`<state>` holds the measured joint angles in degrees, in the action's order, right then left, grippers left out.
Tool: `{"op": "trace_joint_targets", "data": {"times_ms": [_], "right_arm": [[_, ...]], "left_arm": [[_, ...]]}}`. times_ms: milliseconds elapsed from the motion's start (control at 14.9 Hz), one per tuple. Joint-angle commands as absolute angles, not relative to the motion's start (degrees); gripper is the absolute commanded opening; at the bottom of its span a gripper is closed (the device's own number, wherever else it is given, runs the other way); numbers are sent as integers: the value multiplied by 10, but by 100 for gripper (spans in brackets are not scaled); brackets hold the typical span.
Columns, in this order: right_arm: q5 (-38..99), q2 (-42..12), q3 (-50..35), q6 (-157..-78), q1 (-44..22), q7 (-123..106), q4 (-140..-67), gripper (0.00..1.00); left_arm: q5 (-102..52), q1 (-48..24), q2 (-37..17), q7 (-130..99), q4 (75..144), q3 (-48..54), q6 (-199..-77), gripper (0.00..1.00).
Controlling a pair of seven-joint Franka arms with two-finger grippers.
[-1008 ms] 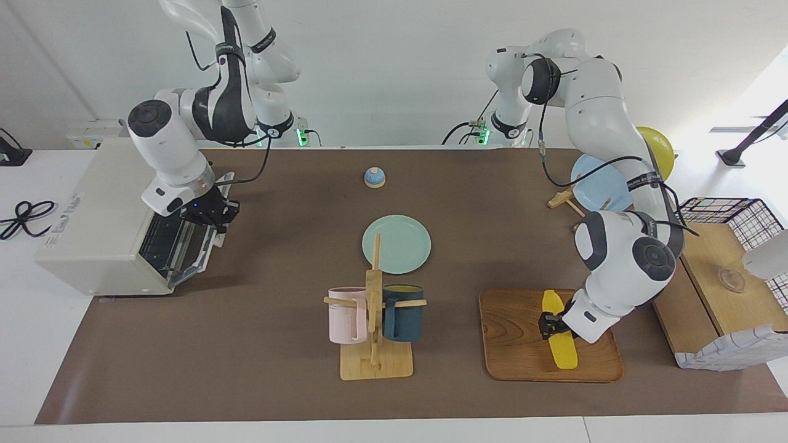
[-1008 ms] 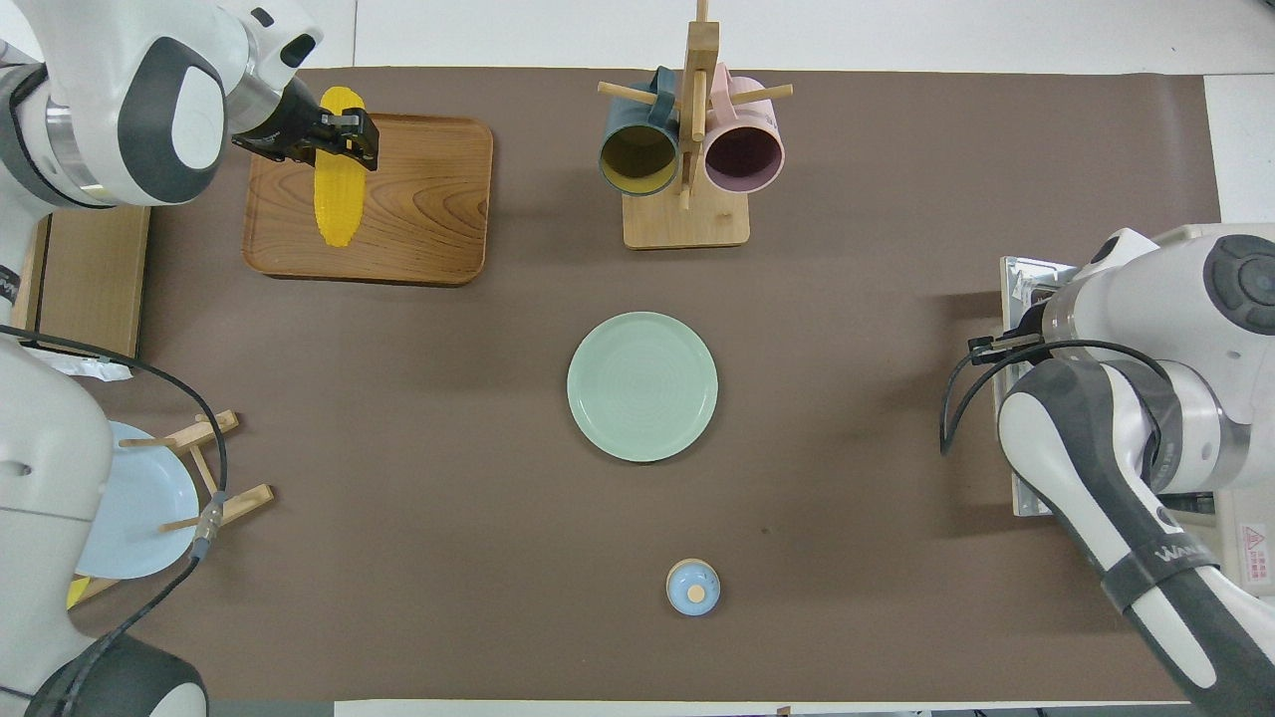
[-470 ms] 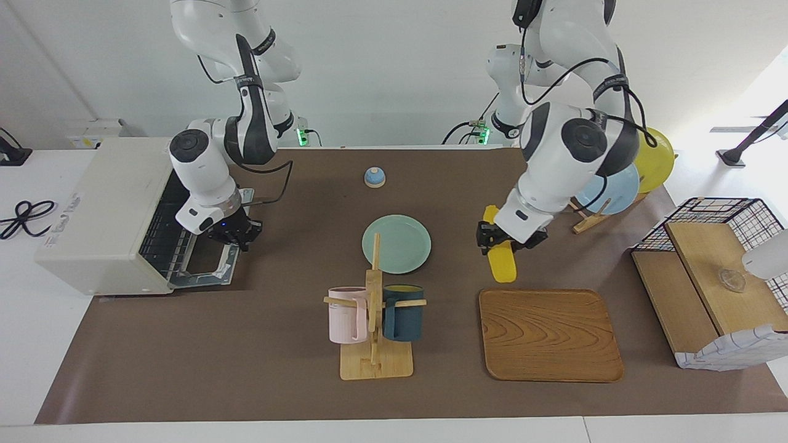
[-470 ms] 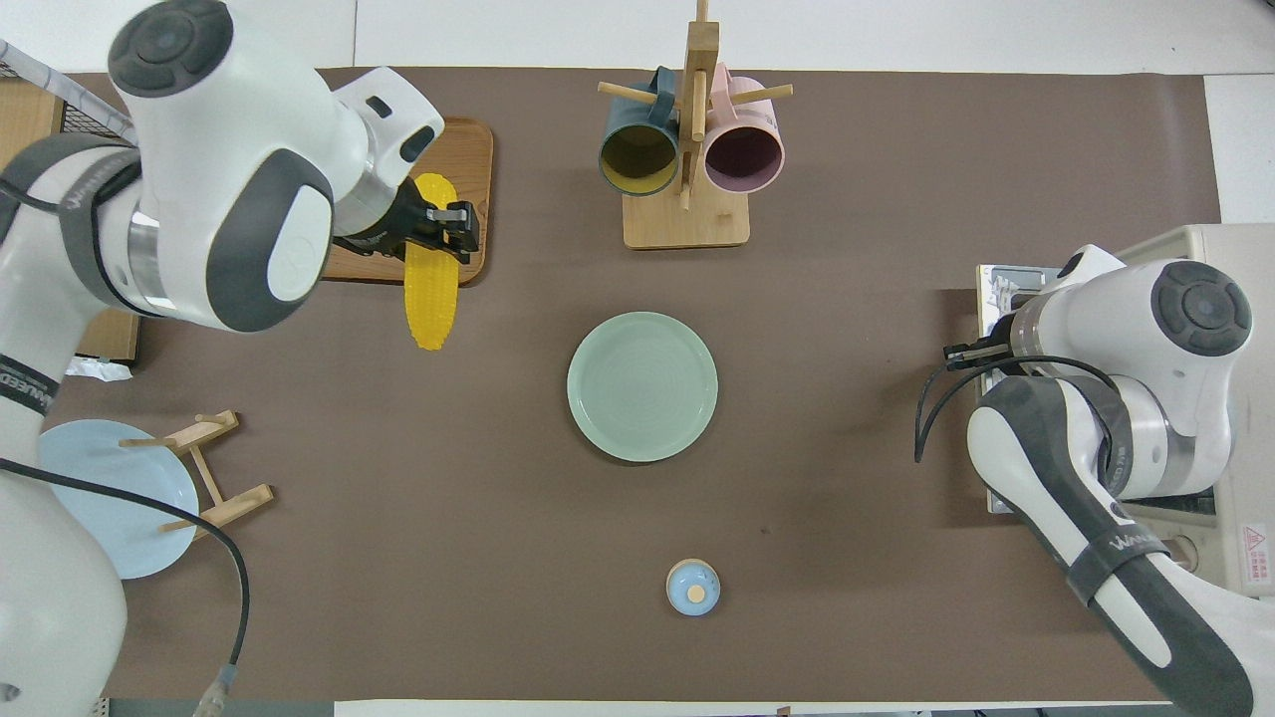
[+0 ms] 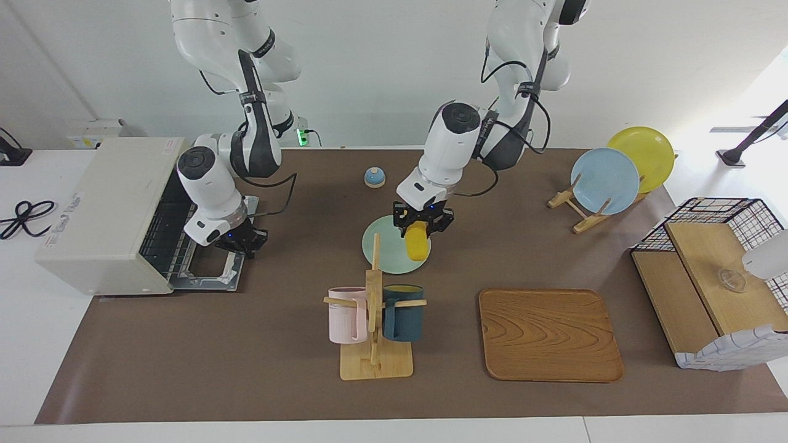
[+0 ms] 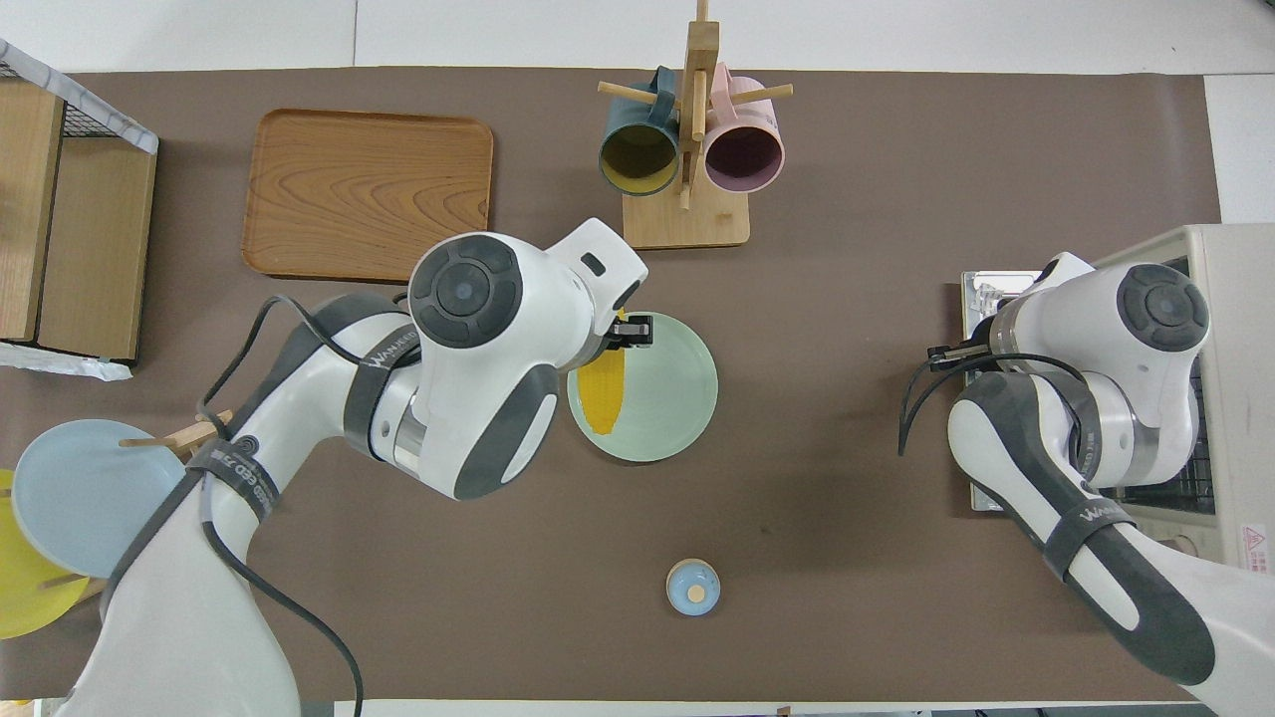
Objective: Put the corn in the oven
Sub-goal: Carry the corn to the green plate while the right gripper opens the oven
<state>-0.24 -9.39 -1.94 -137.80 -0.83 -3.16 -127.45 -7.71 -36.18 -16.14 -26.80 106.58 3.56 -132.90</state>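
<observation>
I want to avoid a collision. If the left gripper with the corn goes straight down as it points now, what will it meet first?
Probably the green plate. The left gripper is shut on the corn and points down over this plate, so the tip of the corn would touch first. Its height above the plate is unclear.

**Head count on my table**

From my seat I count two arms, each with one gripper — the left gripper (image 5: 423,223) and the right gripper (image 5: 241,241). One corn (image 5: 417,240). One oven (image 5: 108,215). Plates come to three: a green plate (image 5: 386,255) flat on the mat, plus a blue plate (image 5: 602,180) and a yellow plate (image 5: 643,150) standing in one wooden plate rack (image 5: 569,202). Mugs — two, a pink mug (image 5: 346,315) and a dark blue mug (image 5: 404,312), both on a single mug tree (image 5: 373,289). I also see one wooden tray (image 5: 549,335), one small blue bell (image 5: 374,177) and one wire basket (image 5: 732,212).
</observation>
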Motion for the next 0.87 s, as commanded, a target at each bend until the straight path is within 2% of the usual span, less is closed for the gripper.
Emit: {"op": "trace_joint_targets", "data": {"times_ms": [0,67,202,470,605,739,806], "right_arm": [[4,-97,-14,-1324,-37,-11,-1229,2],[1,-97,-15,-1295,-38,-11,-1203,16],[-13,-95,-15,-1262,-46,-11,-1166,84],[-7,-76,-18,-1212,-83,28,-1134,100],[-5,-65,-18,-1212,-83,37,-1135,100],[-5,-63,-18,-1211,-82,37,-1135,100],[-5,-63,-18,-1211,-82,37,-1135,100]], "left_arm": [[-84,-387,-184,-278,1082,25,-1378,0],[-84,-396,-198,-286,1082,24,-1400,0],[-84,-407,-214,-291,1086,23,-1423,0],[-84,-405,-220,-281,1093,23,-1426,0],[-84,-402,-217,-266,1106,23,-1427,0],[-84,-401,-216,-262,1107,22,-1422,99],[-84,-400,-215,-262,1107,21,-1419,100]]}}
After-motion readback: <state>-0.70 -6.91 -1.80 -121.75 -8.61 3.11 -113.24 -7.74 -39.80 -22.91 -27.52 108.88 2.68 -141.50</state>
